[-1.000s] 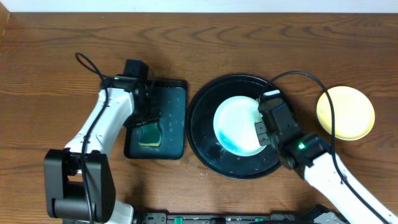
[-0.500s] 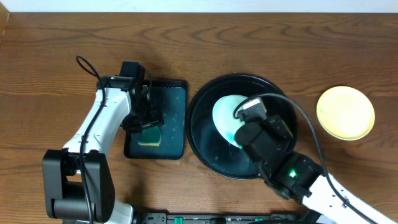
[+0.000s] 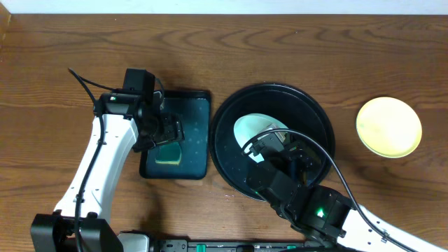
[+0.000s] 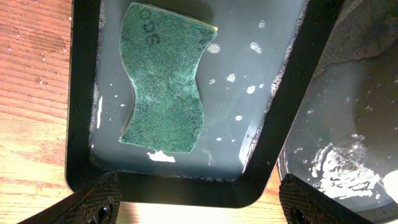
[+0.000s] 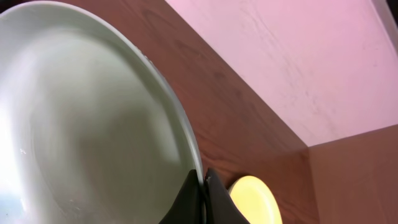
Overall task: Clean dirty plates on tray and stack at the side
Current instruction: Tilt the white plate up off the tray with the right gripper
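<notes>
The bench (image 3: 56,63) is brown wood grain, with a pale wall (image 5: 298,50) past its far edge. A mint-white plate (image 5: 81,124) tilts over the black tray (image 3: 315,119) mid-bench, its rim pinched in the right claw (image 5: 204,186). A yellow plate (image 3: 388,127) lies flat near the right edge. Left of centre, a teal tray (image 4: 249,137) holds soapy water and a green sponge (image 4: 165,81). The left claw (image 4: 202,202) hangs above it, spread wide.

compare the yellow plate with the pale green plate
The yellow plate lies flat on the table; the pale green plate is tilted above the black tray. Nothing touches the yellow plate; the right tool pinches the pale green plate's rim. Both are small, round and shallow.
</notes>
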